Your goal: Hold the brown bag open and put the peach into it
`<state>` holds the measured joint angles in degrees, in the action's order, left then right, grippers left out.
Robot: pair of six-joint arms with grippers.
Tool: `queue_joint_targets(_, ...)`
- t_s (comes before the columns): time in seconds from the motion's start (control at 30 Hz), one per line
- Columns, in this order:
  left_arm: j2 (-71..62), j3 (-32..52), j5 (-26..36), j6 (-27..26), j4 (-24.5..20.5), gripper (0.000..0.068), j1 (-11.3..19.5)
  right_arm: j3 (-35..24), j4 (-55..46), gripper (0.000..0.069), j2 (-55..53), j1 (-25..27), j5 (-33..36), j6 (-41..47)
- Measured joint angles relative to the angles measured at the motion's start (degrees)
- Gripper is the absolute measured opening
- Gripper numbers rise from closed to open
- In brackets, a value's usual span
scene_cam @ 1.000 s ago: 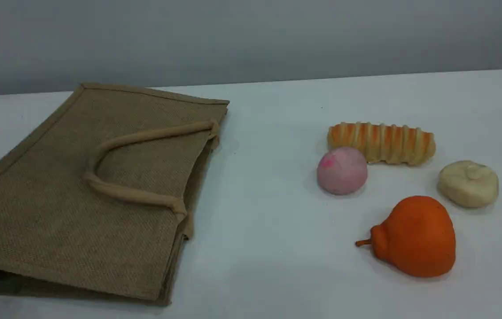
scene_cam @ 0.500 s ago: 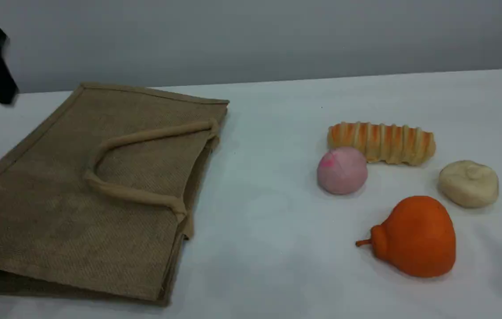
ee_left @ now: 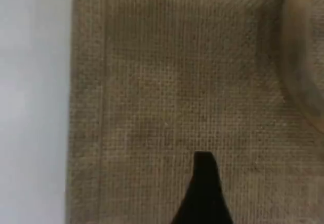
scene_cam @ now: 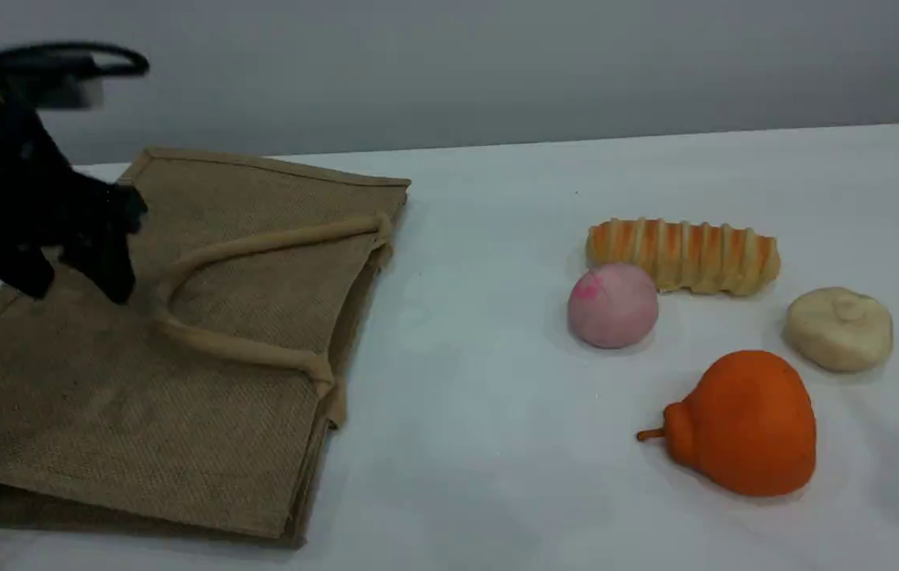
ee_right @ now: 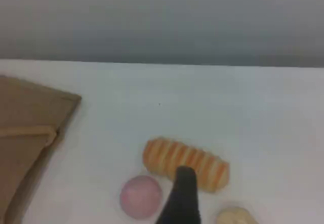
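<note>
Left claw (scene_cam: 80, 285) hangs over the desk's far-left corner, jaws parted wide and empty, its tips just above the brown bag (scene_cam: 100, 396). The bag lies flat along the desk's left edge, mouth shut and facing the desk's middle, its upper handle (scene_cam: 259, 242) looped back on the panel beside the claw. The peach (scene_cam: 613, 305) sits well apart toward the right side, touching the striped bread roll (scene_cam: 683, 255) behind it. The right claw (ee_right: 179, 203) is absent from the scene view; its own camera shows one fingertip raised short of the peach, and it grips nothing.

Judgement: opening step — approach to the bag, nothing yet held. The next move calls for a grip on the upper handle or mouth edge and a lift.

Change noted: one second ago no arm was in the scene view — the left arm has since entered and descended. Bag and foods unmoved.
</note>
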<state>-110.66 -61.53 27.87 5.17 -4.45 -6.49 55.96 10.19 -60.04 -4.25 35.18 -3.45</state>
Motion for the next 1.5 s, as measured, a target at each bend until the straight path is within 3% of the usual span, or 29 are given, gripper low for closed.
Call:
queue_joint_targets(0.4,-6.1,-4.2,-3.8,1.5,0.1,0.0509,0.0,0.0,0.0,0.0587,0.1,0.0,0.1,0.0)
queue_joint_targets(0.73,-10.0,-8.0,-4.6,1.5,4.4,0.0508,0.0,0.0,0.0,0.0587,0.1,0.0,0.1,0.0)
queue_joint_targets(1.13,-14.0,-9.7,-6.1,1.6,4.4,0.0499,0.0,0.0,0.0,0.0587,0.1,0.0,0.2,0.0)
queue_joint_targets(1.3,-14.1,-9.7,-6.1,1.6,4.4,0.0431,0.0,0.0,0.0,0.0587,0.1,0.0,0.3,0.0)
queue_joint_targets(1.5,-14.2,-9.7,-6.1,1.4,4.4,0.0249,-0.1,0.0,0.0,0.0587,0.1,0.0,0.4,0.0)
